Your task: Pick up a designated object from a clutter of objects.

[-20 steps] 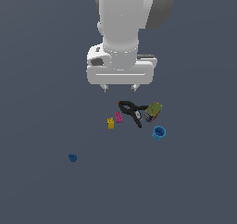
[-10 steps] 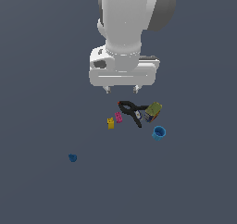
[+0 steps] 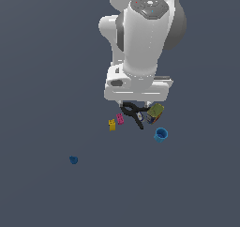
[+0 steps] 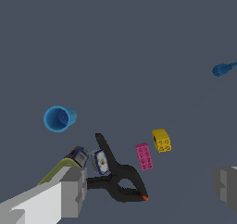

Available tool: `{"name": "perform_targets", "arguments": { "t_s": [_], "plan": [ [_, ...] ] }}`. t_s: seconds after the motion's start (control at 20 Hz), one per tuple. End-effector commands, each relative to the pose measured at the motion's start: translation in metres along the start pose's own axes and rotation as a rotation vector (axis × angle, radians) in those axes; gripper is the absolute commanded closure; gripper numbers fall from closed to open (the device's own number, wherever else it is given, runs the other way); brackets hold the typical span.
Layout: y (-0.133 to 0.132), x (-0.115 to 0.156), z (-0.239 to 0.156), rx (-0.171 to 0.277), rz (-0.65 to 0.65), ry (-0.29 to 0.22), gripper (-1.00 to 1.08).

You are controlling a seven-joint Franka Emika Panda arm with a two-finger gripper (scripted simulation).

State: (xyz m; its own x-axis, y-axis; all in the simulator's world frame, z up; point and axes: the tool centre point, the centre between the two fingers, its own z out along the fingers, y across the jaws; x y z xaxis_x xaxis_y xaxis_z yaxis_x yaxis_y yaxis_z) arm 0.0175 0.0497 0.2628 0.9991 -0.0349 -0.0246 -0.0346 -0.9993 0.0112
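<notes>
— The cup (image 3: 160,135)?
— Bright blue, tapered, hollow, standing at the clutter's five o'clock, apart from the clamp (image 3: 133,115) and box (image 3: 155,111).
— The gripper (image 3: 136,102)?
— Above the clamp, jaws wide, empty.

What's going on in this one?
A Panda arm's open gripper hangs above a small clutter: a black clamp, an olive-topped box, a pink block and a yellow block. The target blue cup stands upright at the cluster's edge, untouched. Nothing is gripped.

Tiny dark blue lump (image 3: 73,160) (image 4: 223,69) lying alone, well apart, plain grey floor (image 3: 42,71)
</notes>
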Motion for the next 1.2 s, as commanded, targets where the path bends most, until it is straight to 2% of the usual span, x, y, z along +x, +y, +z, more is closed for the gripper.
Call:
{"name": "perform_targets", "arguments": {
  "t_s": [0.0, 0.3, 0.65, 0.9, 1.15],
  "plan": [
    [-0.017, 0.007, 0.018, -0.004, 0.016, 0.003, -0.92],
    [-0.069, 0.02, 0.074, -0.007, 0.064, 0.014, -0.92],
    [-0.122, 0.021, 0.131, 0.002, 0.111, 0.022, -0.92],
    [-0.145, 0.018, 0.157, 0.009, 0.131, 0.023, -0.92],
    [-0.156, 0.016, 0.169, 0.013, 0.141, 0.024, -0.92]
  ]
}}
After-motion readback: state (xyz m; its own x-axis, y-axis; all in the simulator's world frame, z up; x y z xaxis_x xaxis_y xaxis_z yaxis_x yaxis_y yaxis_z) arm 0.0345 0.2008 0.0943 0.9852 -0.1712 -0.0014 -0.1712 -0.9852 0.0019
